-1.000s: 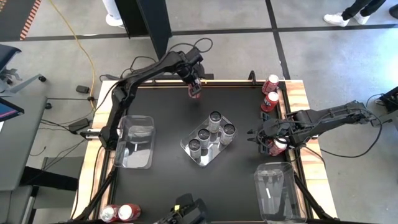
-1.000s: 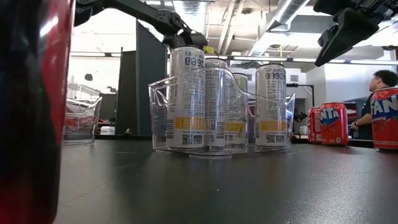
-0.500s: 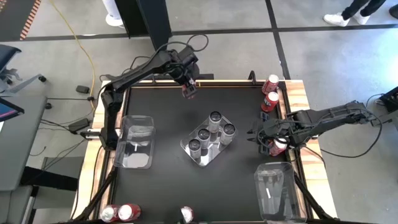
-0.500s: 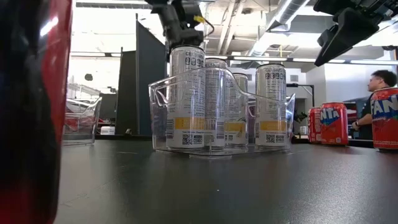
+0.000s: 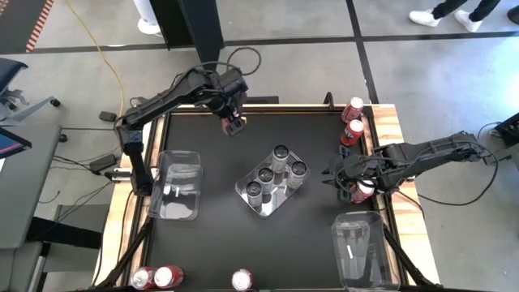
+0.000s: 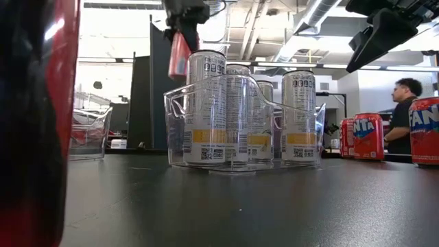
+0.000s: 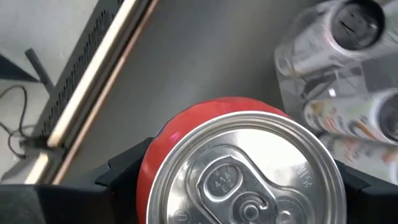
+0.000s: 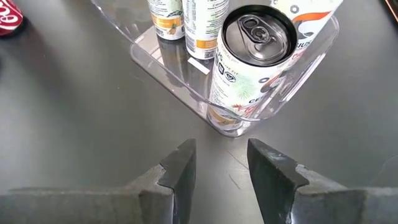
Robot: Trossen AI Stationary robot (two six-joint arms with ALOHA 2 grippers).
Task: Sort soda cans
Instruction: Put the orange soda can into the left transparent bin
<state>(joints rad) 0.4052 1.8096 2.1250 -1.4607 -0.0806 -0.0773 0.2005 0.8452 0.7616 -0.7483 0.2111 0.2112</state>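
Four silver cans (image 5: 273, 176) in the central tray (image 5: 247, 197), seven red cans, three trays, left tool (image 5: 233, 124) clamped on a red can (image 5: 235, 125) above the tabletop's (image 5: 211, 243) far edge, right tool (image 5: 331, 176) partly open, empty.

The desk (image 5: 211, 162) has a black top with a light wooden border, and near its middle stands a clear tray (image 5: 274, 191) (set at a slant to the edges) holding silver-grey soda cans (image 5: 280, 154). An empty clear tray (image 5: 175, 185) sits toward the left side and another (image 5: 362, 249) near the front right corner. Red soda cans stand at the far right corner (image 5: 353, 108), the front left corner (image 5: 155, 278) and the front edge (image 5: 242, 281).
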